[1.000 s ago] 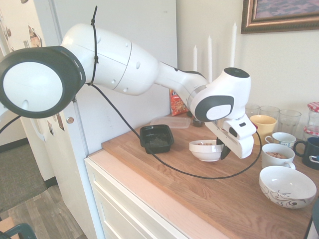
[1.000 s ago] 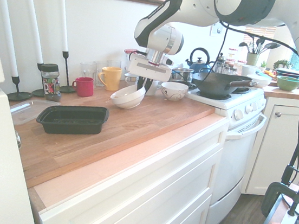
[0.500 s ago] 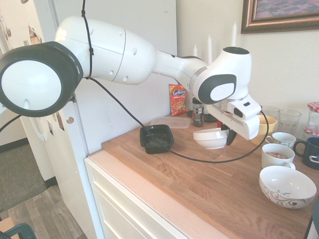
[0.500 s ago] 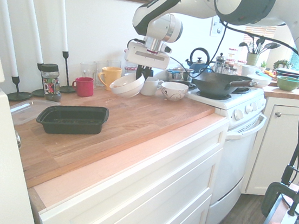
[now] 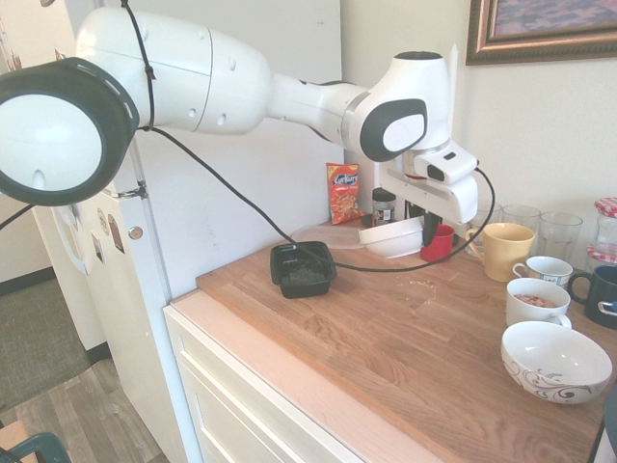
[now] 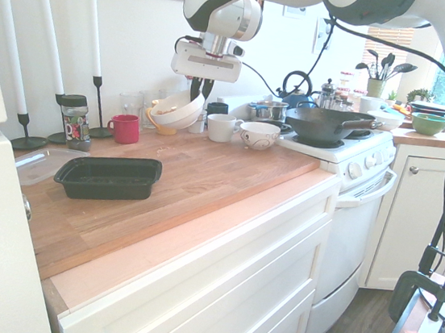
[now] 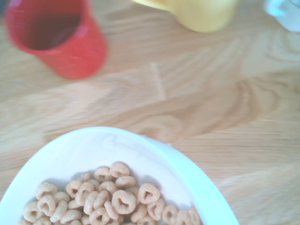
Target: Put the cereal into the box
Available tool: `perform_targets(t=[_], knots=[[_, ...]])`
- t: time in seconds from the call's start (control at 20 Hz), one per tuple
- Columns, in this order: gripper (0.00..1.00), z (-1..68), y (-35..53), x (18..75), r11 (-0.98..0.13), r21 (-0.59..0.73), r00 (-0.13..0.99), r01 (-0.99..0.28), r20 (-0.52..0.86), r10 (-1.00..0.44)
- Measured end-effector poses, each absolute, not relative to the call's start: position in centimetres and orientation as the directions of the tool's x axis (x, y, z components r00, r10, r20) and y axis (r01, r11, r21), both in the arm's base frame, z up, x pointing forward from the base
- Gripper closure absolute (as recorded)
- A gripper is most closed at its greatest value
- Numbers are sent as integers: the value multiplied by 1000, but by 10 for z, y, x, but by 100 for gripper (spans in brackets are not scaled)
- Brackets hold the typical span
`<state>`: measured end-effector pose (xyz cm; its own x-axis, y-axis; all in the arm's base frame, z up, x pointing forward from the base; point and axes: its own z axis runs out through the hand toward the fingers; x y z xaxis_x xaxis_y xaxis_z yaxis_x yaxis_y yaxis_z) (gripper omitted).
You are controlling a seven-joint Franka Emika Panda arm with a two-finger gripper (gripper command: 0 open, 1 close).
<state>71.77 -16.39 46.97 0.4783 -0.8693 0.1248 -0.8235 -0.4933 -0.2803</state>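
The cereal (image 7: 108, 197) is a heap of small tan rings in a white bowl (image 5: 392, 236). My gripper (image 5: 431, 231) is shut on the bowl's rim and holds it in the air above the back of the wooden counter, near a red cup (image 5: 439, 243). In the second exterior view the bowl (image 6: 176, 112) hangs tilted under the gripper (image 6: 197, 92). The box (image 5: 303, 268) is a shallow black tray on the counter near the fridge side, apart from the bowl. It also shows in the second exterior view, box (image 6: 109, 177), low and to the left of the bowl.
A clear lid (image 5: 328, 234) and an orange snack bag (image 5: 342, 193) lie behind the box. A yellow mug (image 5: 508, 249), white cups (image 5: 538, 301) and a patterned bowl (image 5: 554, 359) stand to the right. Tall candles (image 6: 95, 45) line the wall.
The gripper has lifted the bowl off the counter and carried it up and back toward the wall, closer to the box's side. The box has not moved.
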Motion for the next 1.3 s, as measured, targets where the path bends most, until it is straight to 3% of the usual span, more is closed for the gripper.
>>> perform_targets(t=[0.45,0.8,1.3], knots=[[100,492,-76,722,-599,-220,565,-770,200,-800],[100,463,1,706,-670,-145,640,-728,207,-740],[100,444,61,690,-737,-10,675,-676,393,-625]])
